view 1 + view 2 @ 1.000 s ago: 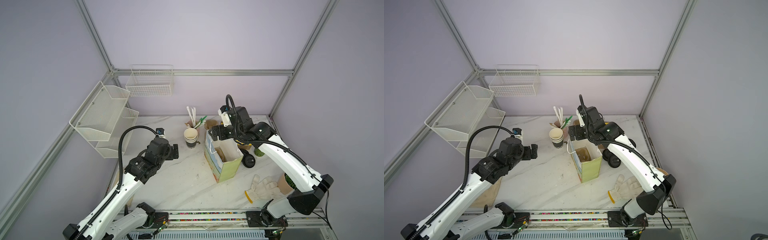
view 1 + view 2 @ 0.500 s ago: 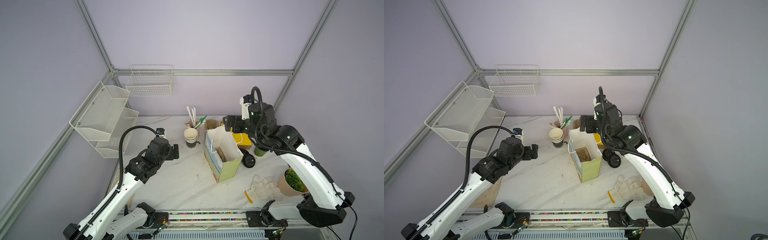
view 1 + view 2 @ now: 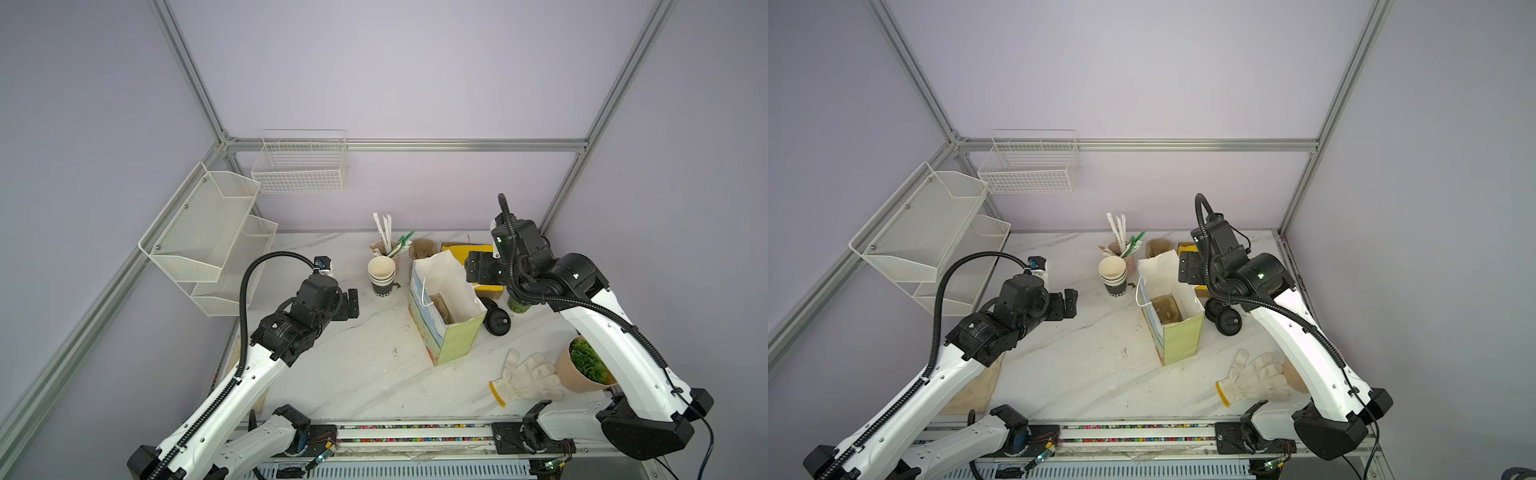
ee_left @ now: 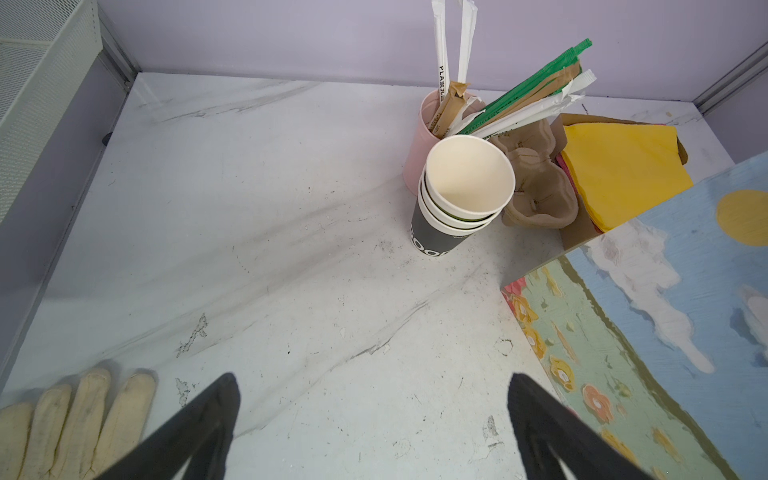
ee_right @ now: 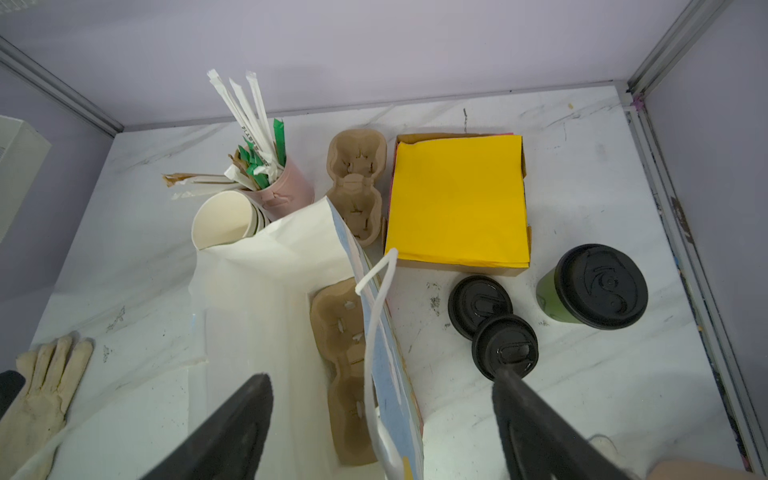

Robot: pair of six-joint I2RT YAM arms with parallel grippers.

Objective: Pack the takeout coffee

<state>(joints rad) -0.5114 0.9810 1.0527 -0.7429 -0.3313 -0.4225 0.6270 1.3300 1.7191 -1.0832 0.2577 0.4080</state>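
The right gripper hangs with its fingers spread wide and nothing between them. It is over the right-hand rim of the paper bag, just right of centre in both top views. The bag's upright rim and white handle loop stand directly below it, and a cup tray lies inside the bag.

Just right of the bag lie two loose lids. Beyond them stands the coffee cup, upright and lidded on the table. It is near the rail at the table's right edge, with the yellow napkin box close behind it. In a top view the arm's wrist half hides it.

The left gripper, also wide and empty, hovers over the bare stretch left of centre. It is well apart from the cup stack and the bag.

A second ago the right gripper was over the bag's far left corner, and it has since swung right. The left arm has not shifted.
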